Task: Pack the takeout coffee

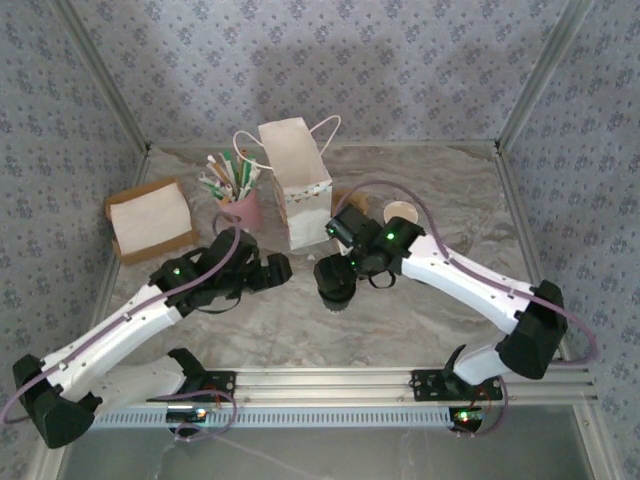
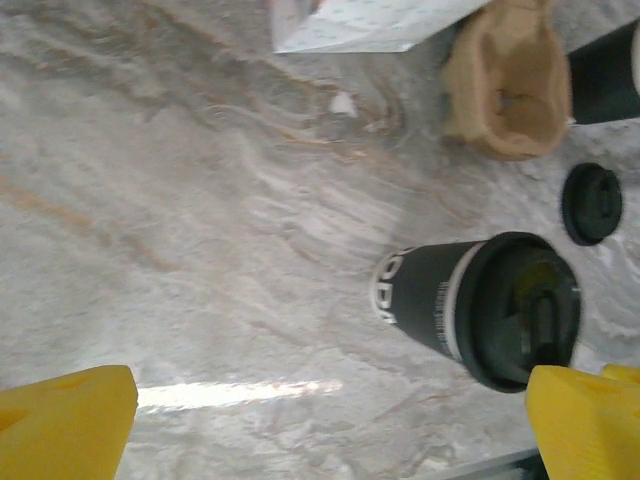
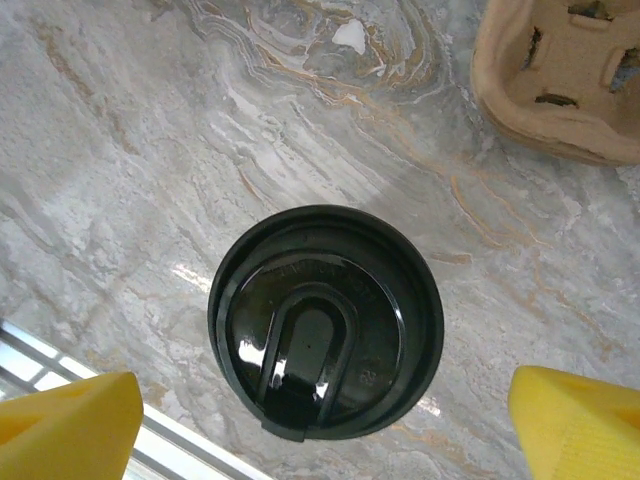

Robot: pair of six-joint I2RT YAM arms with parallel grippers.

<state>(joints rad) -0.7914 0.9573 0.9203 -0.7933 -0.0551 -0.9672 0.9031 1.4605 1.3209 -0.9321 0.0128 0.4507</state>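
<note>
Right gripper (image 3: 322, 422): yellow fingers spread wide, holding nothing, poised directly over the item with a finger well clear on either side. Left gripper (image 2: 325, 425): likewise fully parted and empty, well above the marble-patterned table (image 1: 420, 310), just to the left of the item. Item: takeout coffee (image 3: 325, 320), a small paper cup, its wall dark with white lettering in the left wrist view, capped by a round glossy black sip lid; standing upright near the middle of the table, somewhat toward the near edge. Handling, as judged: light; contents cannot be told; thin wall likely to dent under a hard squeeze, stiffest just under the rim; lid is press-fit and may pop if lifted by it. Best taken around the upper wall below the lid, lightly, and kept upright. Beyond it: white paper bag with handles (image 1: 295, 185), open-topped, toward the far edge; moulded tan cardboard cup carrier (image 3: 565, 80) to the bag's right; loose round black lid (image 2: 592, 203) flat near the carrier; open cream-lined paper cup (image 1: 401, 213) further right.
</note>
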